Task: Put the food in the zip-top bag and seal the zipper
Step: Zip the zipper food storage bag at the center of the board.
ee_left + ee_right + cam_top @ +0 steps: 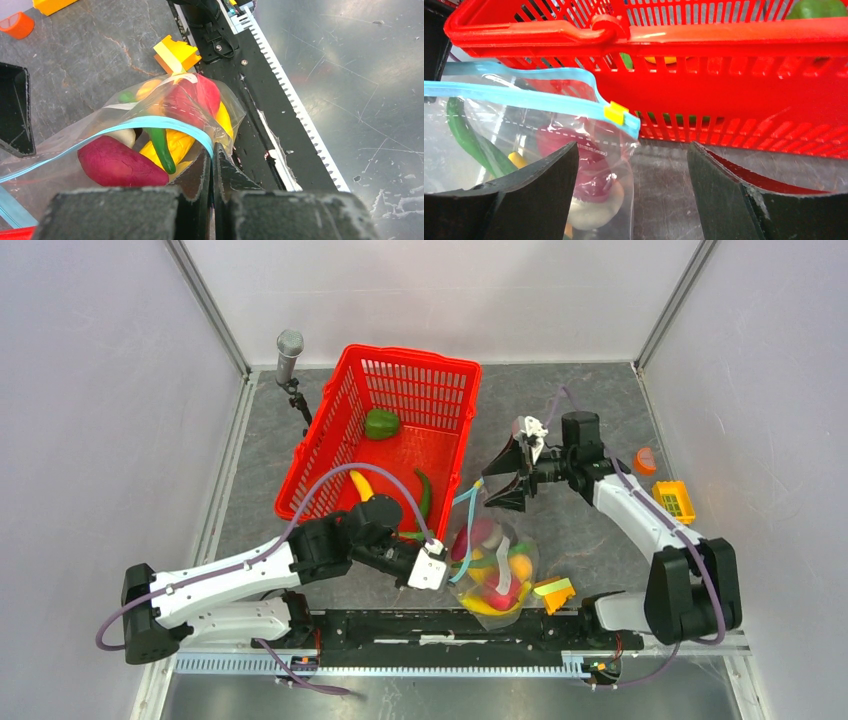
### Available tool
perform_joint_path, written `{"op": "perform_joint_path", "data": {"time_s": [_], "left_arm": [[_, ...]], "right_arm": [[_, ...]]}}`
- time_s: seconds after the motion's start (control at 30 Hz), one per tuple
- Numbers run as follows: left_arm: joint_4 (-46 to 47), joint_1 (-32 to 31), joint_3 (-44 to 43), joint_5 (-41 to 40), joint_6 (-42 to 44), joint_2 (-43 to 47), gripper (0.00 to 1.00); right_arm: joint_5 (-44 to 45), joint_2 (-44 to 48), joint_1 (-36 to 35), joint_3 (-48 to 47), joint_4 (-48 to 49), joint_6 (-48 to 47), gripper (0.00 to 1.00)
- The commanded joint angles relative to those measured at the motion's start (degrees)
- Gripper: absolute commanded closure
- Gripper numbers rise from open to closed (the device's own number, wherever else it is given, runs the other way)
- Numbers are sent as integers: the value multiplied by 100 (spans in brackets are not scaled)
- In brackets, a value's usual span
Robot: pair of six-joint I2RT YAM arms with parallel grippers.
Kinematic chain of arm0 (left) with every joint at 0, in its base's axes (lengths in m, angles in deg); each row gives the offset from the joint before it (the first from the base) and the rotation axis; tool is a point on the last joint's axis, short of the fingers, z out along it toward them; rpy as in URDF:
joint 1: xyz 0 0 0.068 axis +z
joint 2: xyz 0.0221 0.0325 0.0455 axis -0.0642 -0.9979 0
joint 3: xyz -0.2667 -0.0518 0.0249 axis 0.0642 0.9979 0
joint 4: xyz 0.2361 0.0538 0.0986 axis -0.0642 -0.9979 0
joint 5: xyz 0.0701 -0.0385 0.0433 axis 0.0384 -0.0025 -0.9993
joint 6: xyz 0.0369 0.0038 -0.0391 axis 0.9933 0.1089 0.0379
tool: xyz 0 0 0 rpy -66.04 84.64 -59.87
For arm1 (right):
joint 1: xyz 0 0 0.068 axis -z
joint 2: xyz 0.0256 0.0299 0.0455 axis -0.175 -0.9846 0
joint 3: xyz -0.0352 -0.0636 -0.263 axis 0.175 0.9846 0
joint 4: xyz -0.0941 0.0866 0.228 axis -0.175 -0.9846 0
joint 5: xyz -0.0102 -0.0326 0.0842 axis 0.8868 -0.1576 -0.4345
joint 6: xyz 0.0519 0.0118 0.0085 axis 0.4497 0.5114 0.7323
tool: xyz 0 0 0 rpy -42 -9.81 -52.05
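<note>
The clear zip-top bag (497,575) lies near the table's front edge, holding food: a red apple (196,97), a yellow banana (175,144), a green pepper (161,146) and a dark red piece (117,164). My left gripper (213,150) is shut on the near end of the bag's light blue zipper (150,122). My right gripper (631,165) is open, hovering just past the zipper's far end (524,97), where a yellow slider (616,113) sits. A green pepper (381,424), a banana (362,485) and a green chili (424,495) lie in the red basket.
The red basket (400,365) stands left of the bag, close to the left of my right gripper's fingers. A yellow-green-orange block (553,592) lies right of the bag. A small yellow crate (674,500) and an orange piece (645,460) are at the right. A grey microphone (289,350) stands at the back left.
</note>
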Motion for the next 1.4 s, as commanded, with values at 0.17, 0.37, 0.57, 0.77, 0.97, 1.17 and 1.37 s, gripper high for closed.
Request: {"op": "perform_joint_path", "data": {"time_s": [0.17,0.37,0.57,0.77,0.97,1.17,1.37], "left_arm": [[-8,2,39,-185,-39,50,98],[107,1,98,-210,-84,44,98],[85,1,101,-283,-74,43,98],[237,0,73,-418,-205,156,61],[661,1,-219,-739,-564,486,23],[779,-3,-1097,-1395,-1087,389,2],[343,1,-1455,-1821,-1337,22,0]], "right_arm": [[-388,-1355,-498,-1772,-5105,-4906,23],[-530,-1954,-506,-2080,-6109,-5707,65],[-561,-1674,-504,-1994,-6109,-5772,100],[-546,-1041,-335,-1743,-6102,-5782,100],[-557,-218,325,-1632,-6045,-5485,100],[-571,104,781,-1960,-6093,-4954,100],[-126,758,742,-1498,-4531,-3054,100]]}}
